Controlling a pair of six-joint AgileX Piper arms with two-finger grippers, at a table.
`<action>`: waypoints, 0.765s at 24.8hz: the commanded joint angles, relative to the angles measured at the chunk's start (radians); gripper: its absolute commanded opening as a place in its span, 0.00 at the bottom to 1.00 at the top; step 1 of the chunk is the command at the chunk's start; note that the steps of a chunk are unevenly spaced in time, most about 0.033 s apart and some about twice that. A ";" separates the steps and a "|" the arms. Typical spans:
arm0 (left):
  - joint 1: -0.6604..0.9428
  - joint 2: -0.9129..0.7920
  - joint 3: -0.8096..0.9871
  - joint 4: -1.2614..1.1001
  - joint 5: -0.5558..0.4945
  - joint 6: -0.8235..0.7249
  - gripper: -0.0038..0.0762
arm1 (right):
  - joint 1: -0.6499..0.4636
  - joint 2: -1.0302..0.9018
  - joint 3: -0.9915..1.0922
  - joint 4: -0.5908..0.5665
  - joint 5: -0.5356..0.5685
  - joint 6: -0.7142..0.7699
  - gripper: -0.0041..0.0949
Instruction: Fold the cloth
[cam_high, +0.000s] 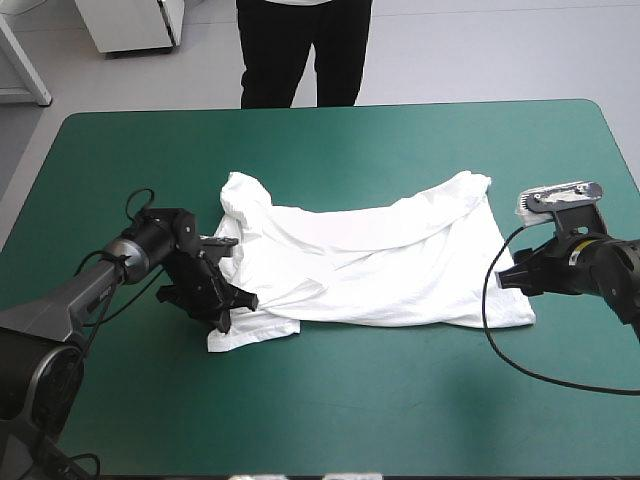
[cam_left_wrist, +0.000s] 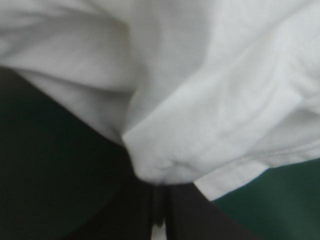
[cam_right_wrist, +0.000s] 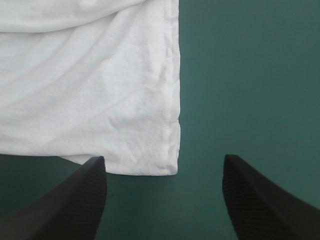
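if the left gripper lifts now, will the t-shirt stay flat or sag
Probably sags: the T-shirt lies in soft wrinkles and bunches limply where the left gripper pinches it. Likely light, so the free end may trail over the teal-green cover.

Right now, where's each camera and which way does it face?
High view: above and behind the robot, facing forward and down at the table and T-shirt; left gripper and right gripper both show.
Left wrist view: on the left arm, facing along its gripper, shut on the T-shirt.
Right wrist view: on the right arm, facing the T-shirt's corner between its open fingers.
Shared: all see the T-shirt.
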 joint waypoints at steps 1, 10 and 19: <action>0.157 -0.026 -0.049 0.142 -0.035 -0.025 0.04 | 0.004 -0.019 -0.023 -0.011 -0.044 0.001 0.68; 0.424 -0.034 -0.498 0.273 0.010 -0.023 0.04 | 0.035 -0.016 -0.023 -0.005 -0.064 0.005 0.68; 0.524 0.083 -0.625 0.297 0.010 -0.033 0.04 | 0.127 0.005 -0.023 -0.016 -0.067 0.015 0.68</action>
